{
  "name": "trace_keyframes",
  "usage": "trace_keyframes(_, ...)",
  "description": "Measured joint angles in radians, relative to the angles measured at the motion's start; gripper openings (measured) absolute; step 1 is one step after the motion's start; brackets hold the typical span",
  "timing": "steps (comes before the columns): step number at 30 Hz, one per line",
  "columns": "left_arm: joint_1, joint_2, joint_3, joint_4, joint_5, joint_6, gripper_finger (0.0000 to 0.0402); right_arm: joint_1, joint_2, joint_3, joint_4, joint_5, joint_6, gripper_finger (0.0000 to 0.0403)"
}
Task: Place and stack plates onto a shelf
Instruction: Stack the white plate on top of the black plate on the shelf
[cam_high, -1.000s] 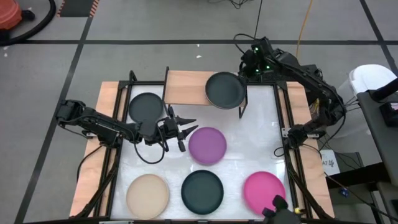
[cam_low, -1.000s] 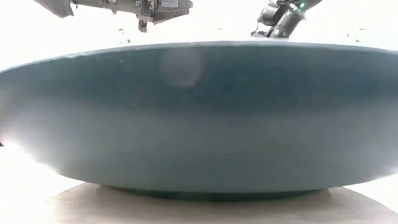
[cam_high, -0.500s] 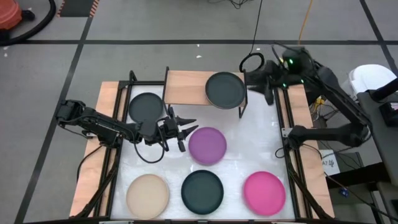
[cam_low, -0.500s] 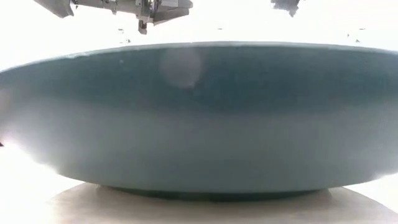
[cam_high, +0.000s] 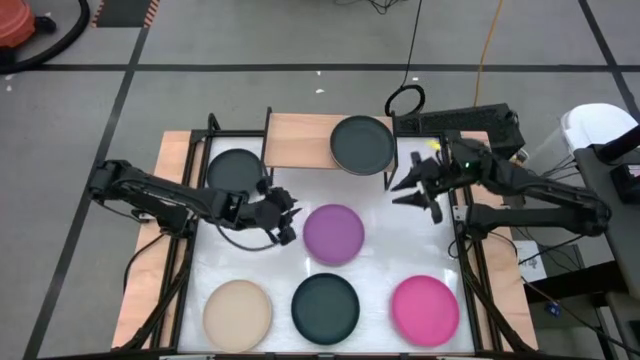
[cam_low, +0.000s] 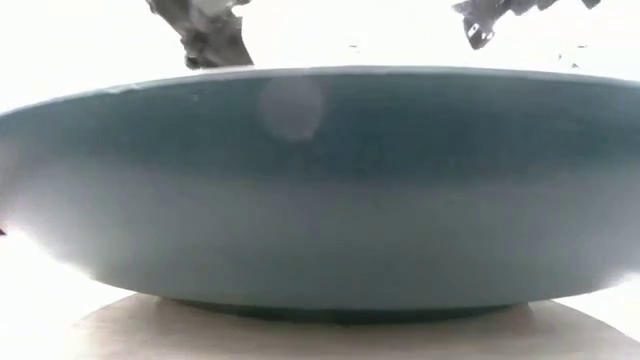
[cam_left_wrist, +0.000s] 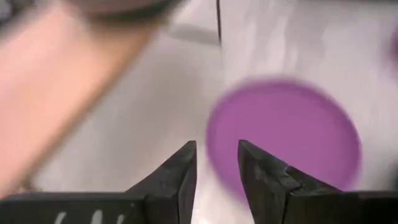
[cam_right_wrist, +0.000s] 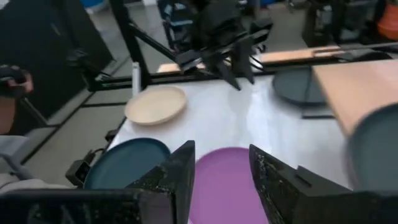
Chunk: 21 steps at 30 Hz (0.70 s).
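Note:
The light-wood shelf stands at the table's far side with a black plate lying on its right half. A second black plate sits on the table left of the shelf. The purple plate lies mid-table. Along the near edge lie the beige, dark teal and magenta plates. My left gripper hovers open beside the purple plate's left rim, tipped downward. My right gripper hangs open above the table, to the right of the shelf's near corner.
Black frame rails run along the table's left and right wooden edges. White tabletop shows between the purple plate and the right rail. In the low view the dark teal plate fills the picture, with both grippers above it.
My right gripper has drawn away from the far right of the shelf, swinging right and then toward the near edge and up, beside the shelf's near right corner. The black plate stays on the shelf. My left gripper has tipped downward by the purple plate's left rim.

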Motion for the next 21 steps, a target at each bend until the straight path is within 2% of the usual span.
trace_keyframes(2,0.001,0.001,0.038,-0.164,0.104,-0.093,0.0122,0.025,-0.013,-0.064,0.076,0.001,0.009,0.0133)
trace_keyframes(4,-0.007,0.004,0.055,-0.264,0.245,-0.121,0.0122,0.043,-0.015,-0.107,0.140,0.001,0.012,0.0133)
trace_keyframes(8,-0.052,0.002,0.048,-0.326,0.470,-0.118,0.0122,0.063,-0.008,-0.156,0.194,0.003,0.013,0.0132)
trace_keyframes(16,-0.218,0.003,-0.117,-0.239,0.635,-0.146,0.0122,0.076,-0.008,-0.204,0.266,0.007,-0.009,0.0132)
trace_keyframes(21,-0.323,0.003,-0.195,-0.151,0.652,-0.157,0.0122,0.076,-0.008,-0.208,0.269,0.008,-0.011,0.0132)
